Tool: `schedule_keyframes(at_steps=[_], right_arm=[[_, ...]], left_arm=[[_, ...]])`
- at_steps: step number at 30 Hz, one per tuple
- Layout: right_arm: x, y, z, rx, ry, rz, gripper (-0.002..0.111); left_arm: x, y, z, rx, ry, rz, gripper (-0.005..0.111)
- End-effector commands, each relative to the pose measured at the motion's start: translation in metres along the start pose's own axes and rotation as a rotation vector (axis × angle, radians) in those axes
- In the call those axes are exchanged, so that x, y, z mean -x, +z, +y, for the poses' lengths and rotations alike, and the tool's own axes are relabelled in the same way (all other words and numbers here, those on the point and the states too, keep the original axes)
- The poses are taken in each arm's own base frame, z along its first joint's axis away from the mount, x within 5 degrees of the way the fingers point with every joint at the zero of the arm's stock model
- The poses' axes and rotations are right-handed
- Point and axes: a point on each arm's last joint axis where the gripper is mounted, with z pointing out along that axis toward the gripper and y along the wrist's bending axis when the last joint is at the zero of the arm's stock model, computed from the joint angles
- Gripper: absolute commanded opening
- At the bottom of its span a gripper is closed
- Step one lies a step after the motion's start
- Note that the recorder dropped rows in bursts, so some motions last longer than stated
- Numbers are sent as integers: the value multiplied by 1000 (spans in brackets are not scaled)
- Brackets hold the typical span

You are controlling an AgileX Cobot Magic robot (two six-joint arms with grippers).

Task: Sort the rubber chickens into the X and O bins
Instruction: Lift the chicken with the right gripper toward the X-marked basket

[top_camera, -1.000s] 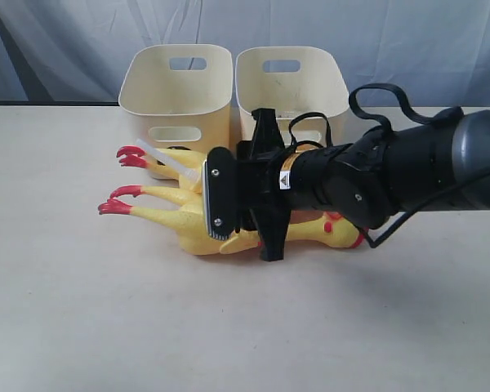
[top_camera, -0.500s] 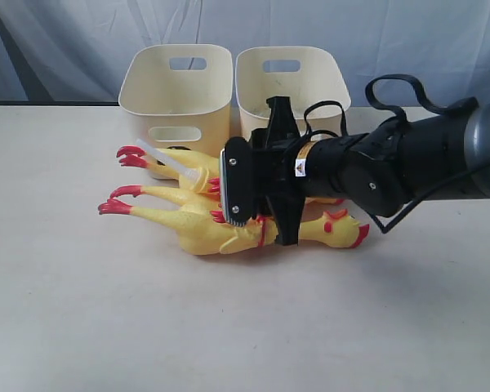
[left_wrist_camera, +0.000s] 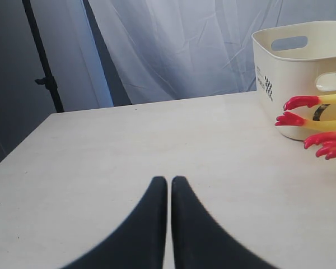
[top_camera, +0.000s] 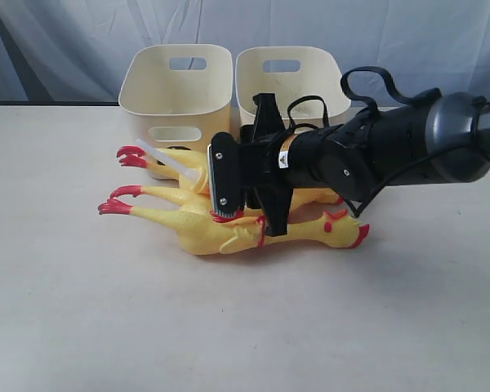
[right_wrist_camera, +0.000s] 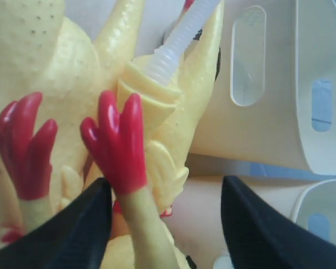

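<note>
Three yellow rubber chickens lie in a heap in front of two cream bins, the left bin [top_camera: 175, 90] and the right bin [top_camera: 292, 82]; part of a black mark shows on the left bin. The front chicken [top_camera: 204, 233] has its head to the right and red feet [top_camera: 114, 206] to the left. My right gripper [top_camera: 229, 196] reaches across over the heap. It is open [right_wrist_camera: 165, 193], and a chicken's leg with a red foot [right_wrist_camera: 119, 140] lies between its fingers [right_wrist_camera: 73, 230] without being clamped. My left gripper [left_wrist_camera: 169, 182] is shut on nothing, above bare table, away from the bin [left_wrist_camera: 294, 73].
A white ribbed tube [right_wrist_camera: 179, 39] lies on the rear chicken close to the left bin. A grey curtain [top_camera: 65, 41] hangs behind the table. A dark stand [left_wrist_camera: 45, 61] is beyond the table's far left edge.
My right arm has pulled back from over the front chicken, uncovering its head, then shifted slightly left. The chickens and bins have stayed put.
</note>
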Motion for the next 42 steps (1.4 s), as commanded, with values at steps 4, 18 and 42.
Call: schedule_keyframes(at_steps=[4,18,42], right_arm=[[-4,9,4,23,-2,14,46],[-4,9,3,11,-2,8,-1],[16,-95,-54,-154,16,-38,-1]], left_arm=[[0,0,0,3,-3,-6,4],[0,0,0,3,-3,-6,4],[0,0,0,3,-3,-6,4]])
